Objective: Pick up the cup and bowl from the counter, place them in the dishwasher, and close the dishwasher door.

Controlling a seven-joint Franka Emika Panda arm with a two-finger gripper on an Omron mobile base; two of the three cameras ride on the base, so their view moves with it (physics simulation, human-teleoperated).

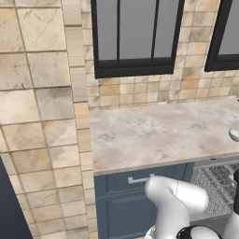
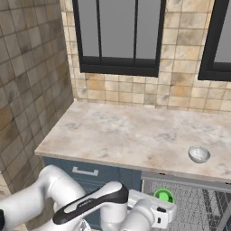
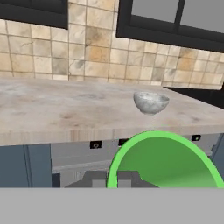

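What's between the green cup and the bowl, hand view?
Just the counter edge and bare stone: the cup sits below the front edge, the bowl stands on top beyond it.

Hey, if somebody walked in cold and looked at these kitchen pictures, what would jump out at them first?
The bright green round cup stands out first, filling the lower part of the hand view at the tool, in front of the open grey metal dishwasher. Next is the small grey-white marbled bowl, alone on the wide beige-grey marbled stone counter near its front edge, above the dishwasher. Behind them, black-framed windows break up the tan tiled wall.
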